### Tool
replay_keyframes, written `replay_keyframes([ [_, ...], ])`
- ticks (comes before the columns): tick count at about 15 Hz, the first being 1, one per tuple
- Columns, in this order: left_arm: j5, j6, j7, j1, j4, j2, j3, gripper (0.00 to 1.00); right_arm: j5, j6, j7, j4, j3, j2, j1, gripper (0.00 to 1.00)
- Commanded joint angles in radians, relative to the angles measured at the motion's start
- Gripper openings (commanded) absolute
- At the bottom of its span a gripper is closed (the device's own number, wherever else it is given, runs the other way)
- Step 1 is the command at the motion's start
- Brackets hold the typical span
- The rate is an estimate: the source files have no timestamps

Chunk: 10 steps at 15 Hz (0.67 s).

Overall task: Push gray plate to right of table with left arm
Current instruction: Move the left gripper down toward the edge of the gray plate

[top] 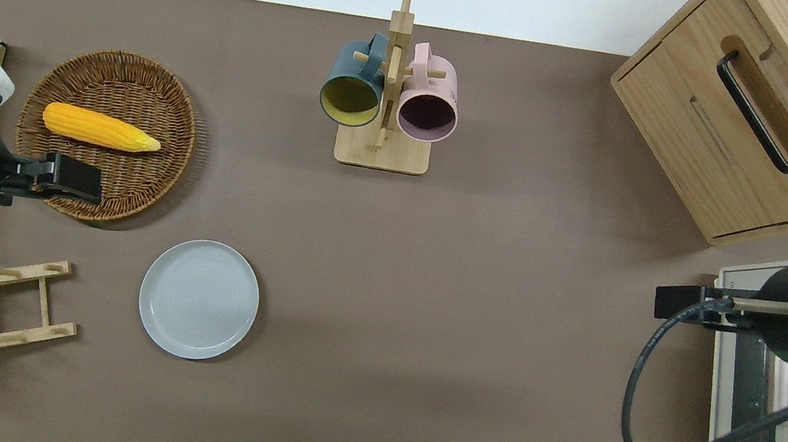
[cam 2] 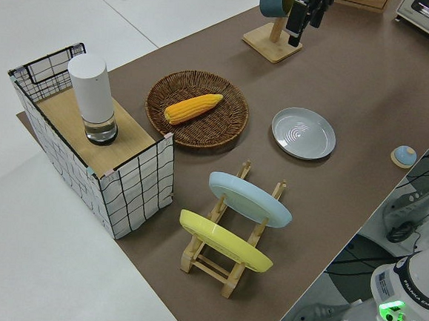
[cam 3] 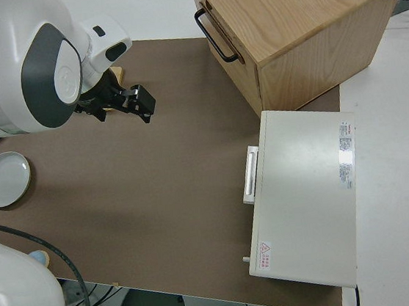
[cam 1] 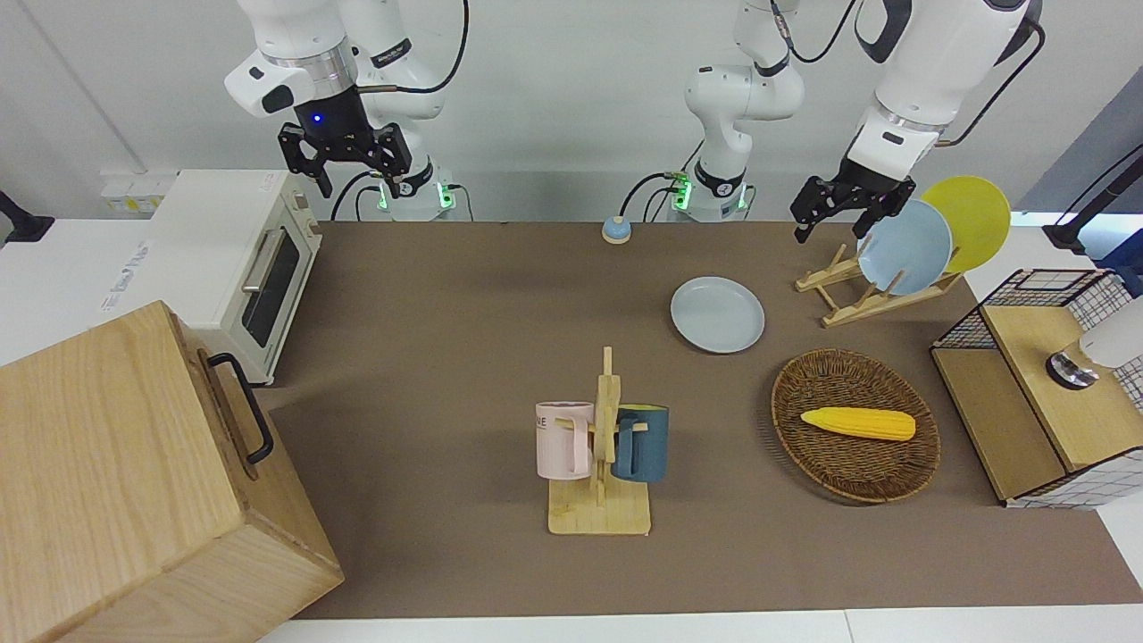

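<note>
Left gripper (top: 79, 181) hangs in the air over the edge of the wicker basket (top: 172, 97) that lies nearest the robots, fingers spread with nothing between them, apart from the gray plate (top: 199, 299). Round, so with no long axis, that plate lies flat and face up on the table (top: 472, 324), nearer to the robots than the basket and toward the right arm's end from it. Beside the plate, a wooden rack (cam 1: 857, 299) props two plates, one sky-blue (cam 1: 905, 247), one yellow (cam 1: 969, 219). One corn cob (top: 98, 128) lies in the basket. Farther out, a mug stand (top: 381, 150) carries two mugs. Right gripper (cam 1: 344, 152) is parked, fingers apart
</note>
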Motion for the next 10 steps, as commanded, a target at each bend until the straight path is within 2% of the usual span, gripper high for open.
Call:
replay_keyframes([
  [1, 0.013, 0.048, 0.014, -0.006, -0.076, -0.002, 0.008, 0.99, 0.021, 0.0, 0.01, -0.027, 0.015, -0.027, -0.024, 0.996],
  [10, 0.015, 0.235, 0.014, 0.015, -0.294, -0.005, 0.013, 0.98, 0.021, -0.001, 0.01, -0.027, 0.015, -0.027, -0.024, 0.996],
])
